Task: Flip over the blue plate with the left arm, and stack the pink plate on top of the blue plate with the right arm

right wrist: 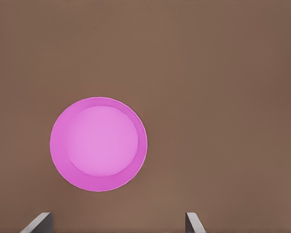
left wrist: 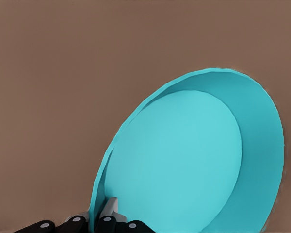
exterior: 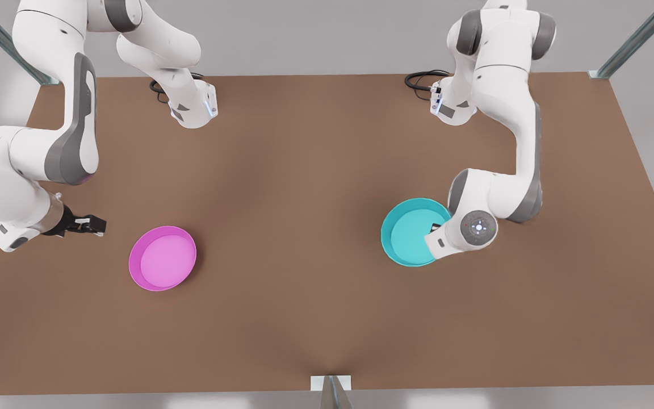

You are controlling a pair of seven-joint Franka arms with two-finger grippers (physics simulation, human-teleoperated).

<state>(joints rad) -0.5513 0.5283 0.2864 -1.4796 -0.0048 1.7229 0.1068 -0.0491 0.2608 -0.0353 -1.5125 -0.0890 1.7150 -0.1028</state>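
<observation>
Now two plates: blue plate (left wrist: 184, 160) clamped in left pincer (left wrist: 101, 221), pink plate (exterior: 162, 258).

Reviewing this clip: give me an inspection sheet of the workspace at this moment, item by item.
Surface: brown table, flat and bare between the plates.
Blue plate: flat, rim pinched by the left gripper, on the front view's right.
Pink plate: flat on the table, open side up, untouched.
Right gripper: open, beside the pink plate, apart from it; fingers spread.
Clutter: nothing seen.
Cables: black coils at both arm bases.
Surroundings: grey walls, metal frame struts at the corners.
</observation>
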